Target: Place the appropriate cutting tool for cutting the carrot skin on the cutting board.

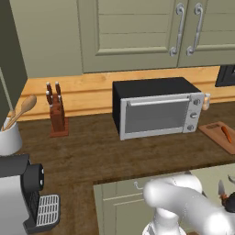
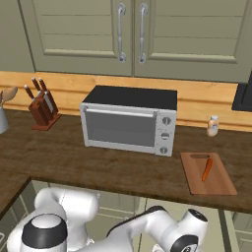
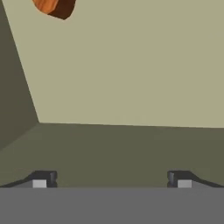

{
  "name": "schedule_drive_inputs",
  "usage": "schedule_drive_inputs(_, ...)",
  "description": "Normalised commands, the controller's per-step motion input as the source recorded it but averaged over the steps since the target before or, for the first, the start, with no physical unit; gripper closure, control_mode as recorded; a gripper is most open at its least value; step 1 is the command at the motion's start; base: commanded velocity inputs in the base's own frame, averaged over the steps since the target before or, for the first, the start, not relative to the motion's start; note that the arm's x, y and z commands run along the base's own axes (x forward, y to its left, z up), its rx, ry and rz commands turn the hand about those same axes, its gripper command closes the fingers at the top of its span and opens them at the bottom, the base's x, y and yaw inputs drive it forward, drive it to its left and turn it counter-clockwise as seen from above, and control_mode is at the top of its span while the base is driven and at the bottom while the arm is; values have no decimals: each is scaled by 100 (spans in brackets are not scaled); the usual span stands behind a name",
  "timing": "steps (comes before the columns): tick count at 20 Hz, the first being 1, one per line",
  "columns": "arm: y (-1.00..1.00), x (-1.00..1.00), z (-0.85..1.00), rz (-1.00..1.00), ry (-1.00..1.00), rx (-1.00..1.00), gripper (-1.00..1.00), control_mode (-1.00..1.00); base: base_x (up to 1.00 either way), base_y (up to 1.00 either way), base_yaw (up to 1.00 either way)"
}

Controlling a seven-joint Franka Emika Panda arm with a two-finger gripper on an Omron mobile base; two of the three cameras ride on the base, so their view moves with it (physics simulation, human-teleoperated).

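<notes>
The reddish-brown cutting board (image 1: 215,132) (image 2: 217,183) lies flat on the counter, right of the toaster oven. The slim orange carrot (image 1: 226,134) (image 2: 207,169) rests on it. In the hand view my gripper (image 3: 112,179) is open and empty, its fingertips (image 3: 43,178) wide apart over a pale olive drawer floor. The orange-red knife handle (image 3: 54,6) pokes in at the top left, well away from the fingers. The same knife (image 1: 222,190) shows below the counter edge. A grey curved sliver (image 1: 232,178) beside it is cut off by the frame; I cannot tell whether it is the peeler.
A toaster oven (image 1: 158,110) (image 2: 129,120) stands mid-counter. A knife block (image 1: 57,114) (image 2: 42,109) sits to its left and a small shaker (image 2: 212,126) to its right. A utensil crock (image 1: 9,135) and a coffee machine (image 1: 20,193) occupy the left. Wall cabinets hang above.
</notes>
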Motion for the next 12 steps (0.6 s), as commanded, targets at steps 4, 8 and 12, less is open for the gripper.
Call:
schedule_drive_inputs(4, 5, -40, 51, 0, 7, -3, -100, -100, 0, 0, 0)
schedule_drive_inputs(8, -20, 28, 1, 0, -24, -6, -100, -100, 0, 0, 0)
schedule_drive_inputs(12, -58, 87, 15, 0, -9, 0, -100, -100, 0, 0, 0)
